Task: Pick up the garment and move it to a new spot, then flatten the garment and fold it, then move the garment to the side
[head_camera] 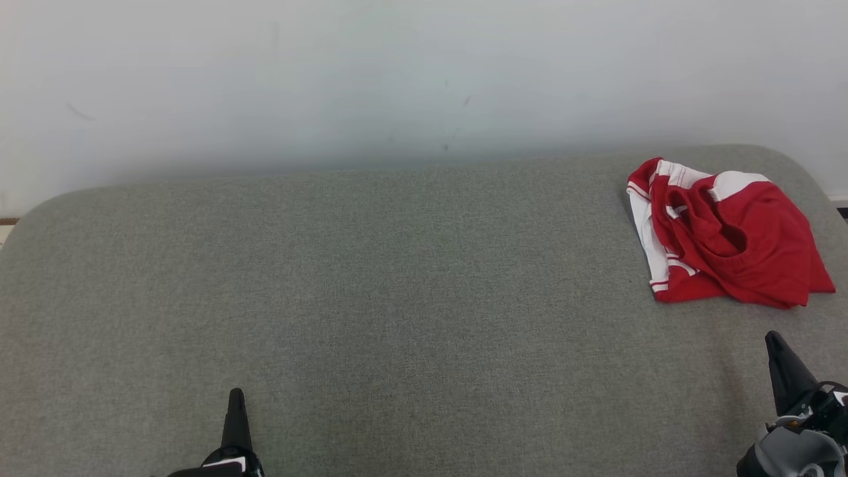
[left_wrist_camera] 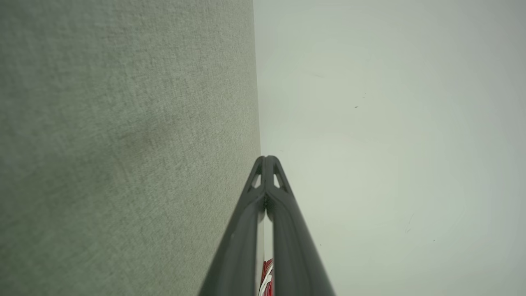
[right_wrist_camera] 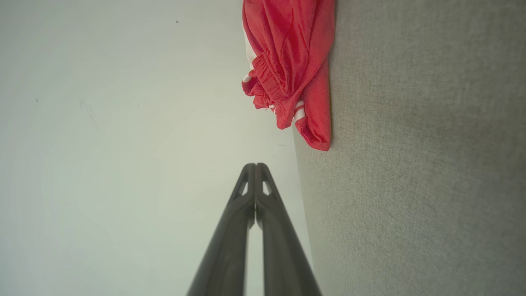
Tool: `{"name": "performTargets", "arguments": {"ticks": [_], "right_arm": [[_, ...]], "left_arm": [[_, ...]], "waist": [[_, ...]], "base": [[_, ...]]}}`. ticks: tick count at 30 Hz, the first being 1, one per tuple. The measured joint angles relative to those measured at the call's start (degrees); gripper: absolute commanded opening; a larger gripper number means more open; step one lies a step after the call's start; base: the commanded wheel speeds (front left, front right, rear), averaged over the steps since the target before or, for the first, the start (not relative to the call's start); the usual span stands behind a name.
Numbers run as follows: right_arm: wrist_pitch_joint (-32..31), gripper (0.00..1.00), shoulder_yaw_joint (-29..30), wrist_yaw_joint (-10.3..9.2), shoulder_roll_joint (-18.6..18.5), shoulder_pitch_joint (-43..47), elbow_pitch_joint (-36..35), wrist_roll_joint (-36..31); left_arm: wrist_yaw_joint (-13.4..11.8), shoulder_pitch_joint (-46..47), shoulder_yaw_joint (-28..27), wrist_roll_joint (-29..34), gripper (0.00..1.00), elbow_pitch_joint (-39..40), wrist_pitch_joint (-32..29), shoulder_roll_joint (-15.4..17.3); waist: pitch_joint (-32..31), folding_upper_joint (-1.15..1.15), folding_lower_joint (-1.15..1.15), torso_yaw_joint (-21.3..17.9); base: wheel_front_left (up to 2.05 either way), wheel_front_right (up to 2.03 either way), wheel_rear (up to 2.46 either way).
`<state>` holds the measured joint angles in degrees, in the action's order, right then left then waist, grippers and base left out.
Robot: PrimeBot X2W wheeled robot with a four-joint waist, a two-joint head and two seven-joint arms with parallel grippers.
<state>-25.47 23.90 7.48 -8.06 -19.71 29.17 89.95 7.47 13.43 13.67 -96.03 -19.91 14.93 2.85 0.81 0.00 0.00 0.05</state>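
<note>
A crumpled red garment (head_camera: 725,232) with white trim lies bunched at the far right of the grey fabric surface (head_camera: 397,298). The right wrist view shows the garment (right_wrist_camera: 291,61) ahead of my right gripper (right_wrist_camera: 255,165), which is shut and empty. In the head view the right gripper (head_camera: 775,339) hovers near the front right, a short way in front of the garment. My left gripper (head_camera: 236,393) is at the front left, far from the garment, and the left wrist view shows the left gripper (left_wrist_camera: 267,158) shut with nothing in it. A red sliver of garment (left_wrist_camera: 267,279) peeks between its fingers.
A pale wall (head_camera: 397,79) rises directly behind the surface. The surface has rounded far corners, and its wide middle and left stretch is bare grey fabric.
</note>
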Motion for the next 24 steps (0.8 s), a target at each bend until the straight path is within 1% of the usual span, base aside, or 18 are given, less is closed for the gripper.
{"name": "performTargets", "arguments": {"ticks": [24], "right_arm": [[-0.1,0.00,0.1,0.00,0.0,0.0,0.0,-0.1]], "left_arm": [[0.0,0.0,0.0,0.0,0.00,0.0,0.0,0.0]], "waist": [[0.0,0.00,0.00,0.0]], "base": [[0.00,0.00,0.00]]}}
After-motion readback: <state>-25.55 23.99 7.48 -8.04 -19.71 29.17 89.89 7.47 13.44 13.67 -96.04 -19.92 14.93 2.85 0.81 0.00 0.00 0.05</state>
